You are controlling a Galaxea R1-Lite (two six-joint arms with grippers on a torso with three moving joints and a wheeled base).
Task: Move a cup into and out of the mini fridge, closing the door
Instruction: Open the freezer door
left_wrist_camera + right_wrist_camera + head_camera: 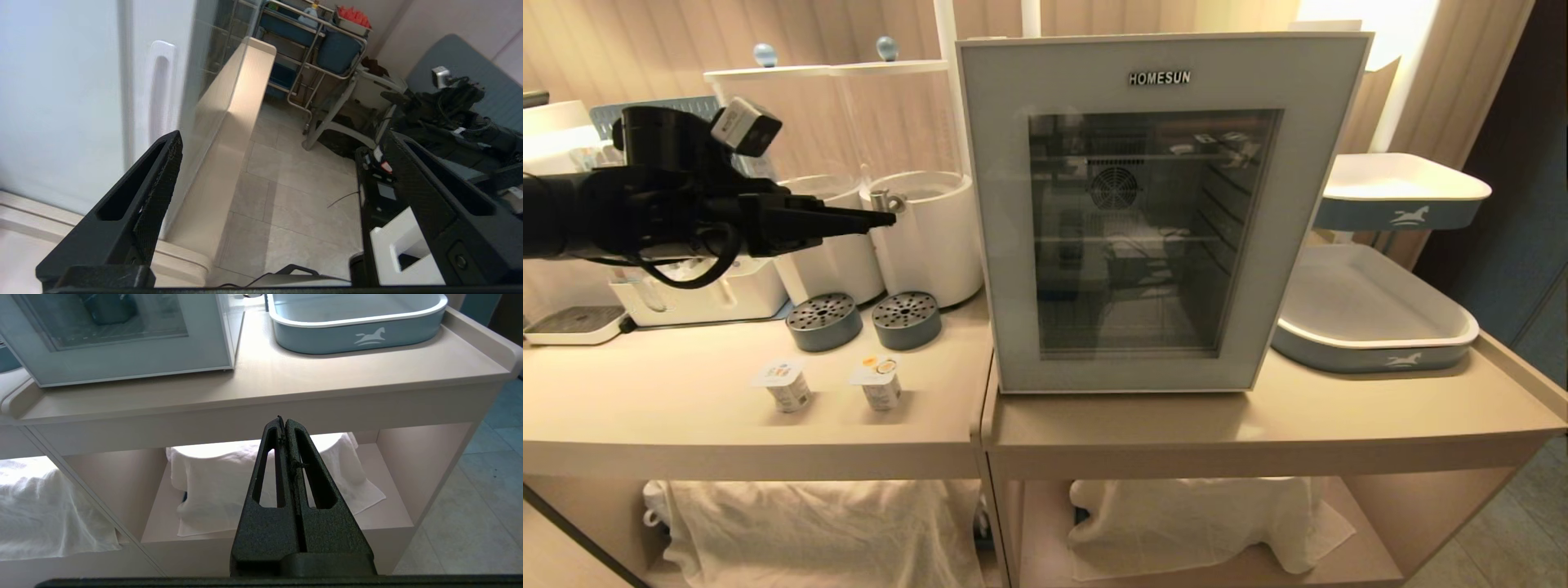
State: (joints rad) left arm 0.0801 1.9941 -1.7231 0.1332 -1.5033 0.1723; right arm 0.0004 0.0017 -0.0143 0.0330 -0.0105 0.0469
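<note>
Nearing door's (1160,212) left edge: left tool (882,219)

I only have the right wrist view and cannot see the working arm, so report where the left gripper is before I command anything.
Observer: The left gripper is level, left of the mini fridge, pointing toward its side wall, in front of the clear dispensers.
Operator: Give me its jaw state.
Observer: Open. The left wrist view shows its fingers spread wide with nothing between them.
Operator: Locate the cups.
Observer: Two sealed cups, one beside the other, stand on the counter left of the fridge, in front of two grey discs.
</note>
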